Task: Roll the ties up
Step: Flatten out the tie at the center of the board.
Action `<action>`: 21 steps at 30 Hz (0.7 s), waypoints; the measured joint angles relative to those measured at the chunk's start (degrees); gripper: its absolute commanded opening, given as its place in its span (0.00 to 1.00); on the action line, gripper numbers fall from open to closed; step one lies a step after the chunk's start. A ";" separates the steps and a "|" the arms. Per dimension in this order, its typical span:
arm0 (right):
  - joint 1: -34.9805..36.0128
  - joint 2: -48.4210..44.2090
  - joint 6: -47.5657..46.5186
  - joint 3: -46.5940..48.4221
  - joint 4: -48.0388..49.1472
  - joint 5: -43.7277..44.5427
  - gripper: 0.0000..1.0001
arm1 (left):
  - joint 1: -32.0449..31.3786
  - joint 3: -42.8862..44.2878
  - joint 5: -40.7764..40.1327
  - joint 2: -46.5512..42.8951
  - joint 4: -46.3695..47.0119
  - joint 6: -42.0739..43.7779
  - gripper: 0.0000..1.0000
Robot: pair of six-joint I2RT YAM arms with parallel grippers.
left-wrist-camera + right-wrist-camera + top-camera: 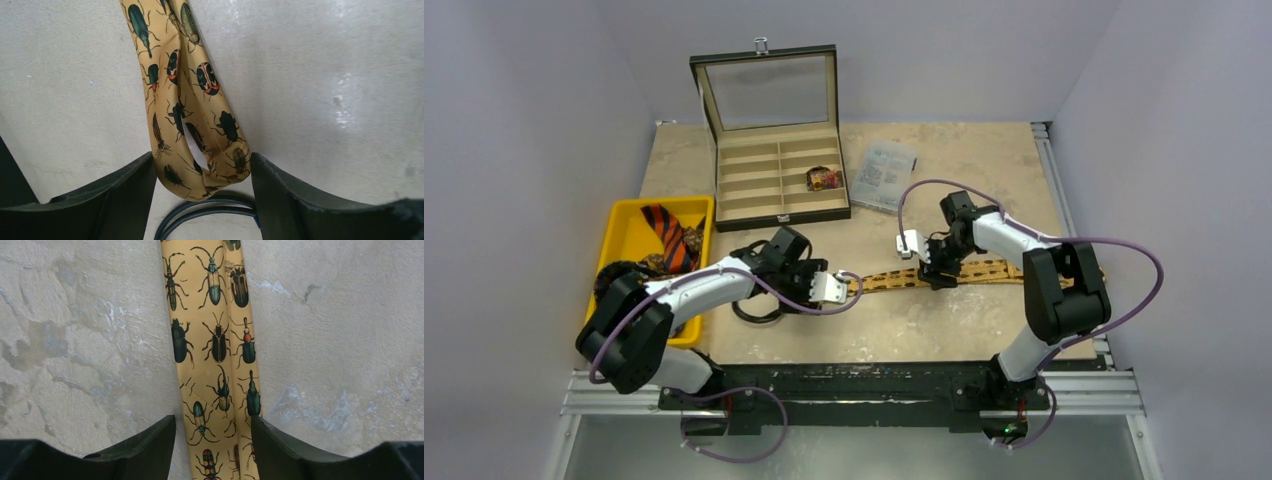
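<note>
Left gripper (201, 159): we see its two dark fingers (125, 200) set apart, with the folded end of the tan-gold tie (175, 75) filling the gap and touching both inner faces. We cannot tell whether the fabric is truly pinched. Just below that fold, part of a black cable loop (200, 209) lies on the table (964, 160).

Right gripper (212, 420): the jaws stand partly apart astride the same tie, which lies flat and beetle-printed on the stone-look surface. One finger meets its edge and the other overlaps the opposite edge. Here too we cannot tell whether it is gripped.

In the overhead view the tie runs across the near middle of the table, from the left gripper to beyond the right arm.

Farther out, a yellow tray (629, 225) at the left holds an orange tie with black stripes (667, 232) and dark ties (619, 272). Behind it, an open compartment box (774, 175) with its lid raised contains a small patterned roll (824, 178) in a right-hand compartment. A clear packet (886, 175) lies beside the box.
</note>
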 measured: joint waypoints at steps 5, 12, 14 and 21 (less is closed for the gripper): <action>-0.02 0.00 0.20 -0.85 0.00 0.09 0.45 | -0.37 1.03 -4.13 4.83 2.89 3.15 0.41; -2.51 0.00 0.50 -0.96 -0.42 0.02 0.36 | -0.37 3.74 -7.30 8.59 8.17 6.32 0.31; -4.31 0.00 0.13 -0.96 -0.87 0.09 0.34 | -0.46 3.74 -6.60 8.55 9.22 7.32 0.29; -8.74 -0.94 -2.51 -2.05 -1.75 0.81 0.34 | -2.67 3.63 -4.44 8.28 11.21 8.72 0.39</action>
